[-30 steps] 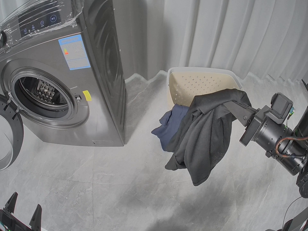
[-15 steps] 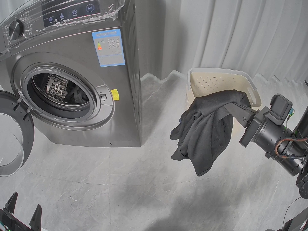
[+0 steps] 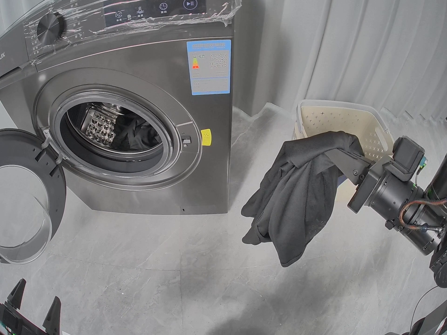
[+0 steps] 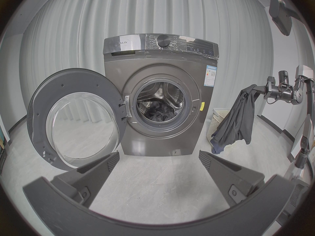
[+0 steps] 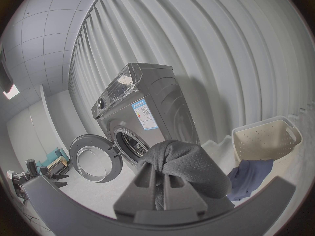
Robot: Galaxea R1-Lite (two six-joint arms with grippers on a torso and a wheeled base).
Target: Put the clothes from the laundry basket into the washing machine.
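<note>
The right claw (image 3: 340, 157) was clamped shut on a bunched fold of a dark grey garment (image 3: 298, 196), holding it in the air in front of the laundry basket (image 3: 344, 104). The rest of the cloth hung down in long folds clear of the floor. The washing machine (image 3: 139, 70) stood well apart to the robot's left, with its door (image 3: 28, 196) swung fully open.

The step in hand looked to be carrying this garment across to the drum opening (image 3: 116, 131). To do it well, the grip should stay firm on the fold. The hanging cloth should be kept high enough that its tail passes over the lower lip of the opening rather than catching on the door seal or the latch side. The claw would probably need to reach well inside the drum before letting go, so that no sleeve trails out over the rim. The open door should be given room on the approach.

The left claw (image 3: 38, 293) sat low on the robot's left with its fingers spread and nothing between them.

The drum already held some dark clothing (image 3: 137, 136), lying toward its back. At the basket, a navy garment (image 5: 249, 177) hung out over the near rim toward the floor, and the perforated cream wall showed above it.
</note>
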